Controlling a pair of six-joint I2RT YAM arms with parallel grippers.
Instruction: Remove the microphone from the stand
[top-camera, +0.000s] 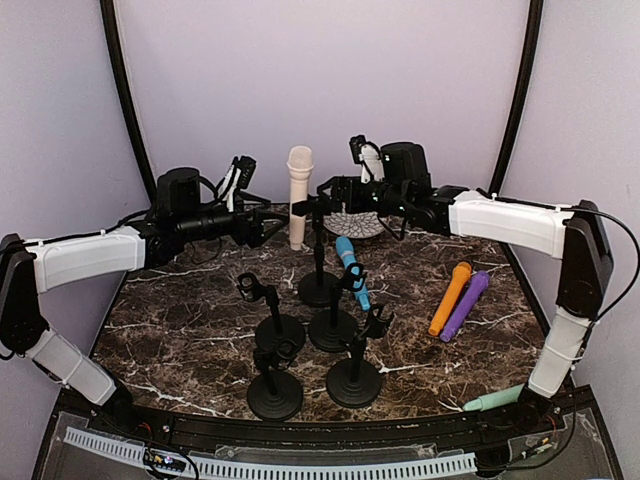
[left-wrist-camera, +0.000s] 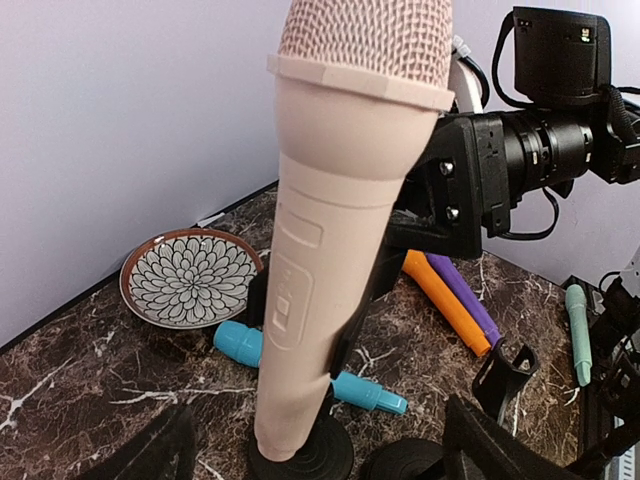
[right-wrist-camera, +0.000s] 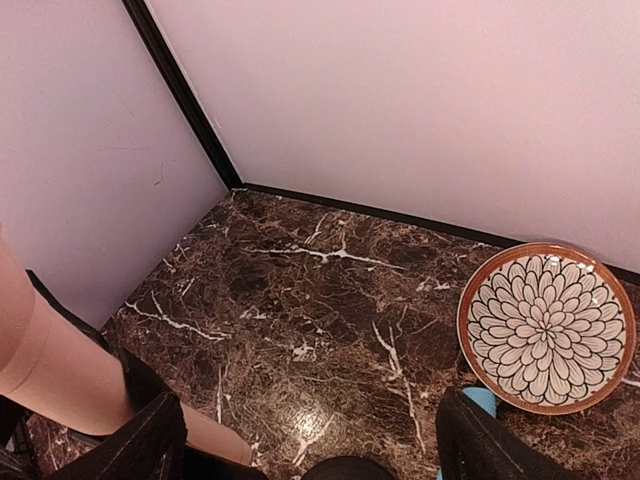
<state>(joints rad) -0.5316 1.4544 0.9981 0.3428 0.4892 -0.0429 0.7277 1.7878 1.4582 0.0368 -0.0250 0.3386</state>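
Observation:
A beige microphone stands upright in the clip of a black stand at the back middle. In the left wrist view the microphone fills the centre. My left gripper is open just left of its lower end, with its fingers apart and not touching it. My right gripper is open just right of the clip. In its wrist view its fingers are wide apart, with the microphone at the far left.
A blue microphone lies on the table. Four empty stands are nearer. Orange and purple microphones lie at the right, a mint one at the near right edge. A patterned plate is at the back.

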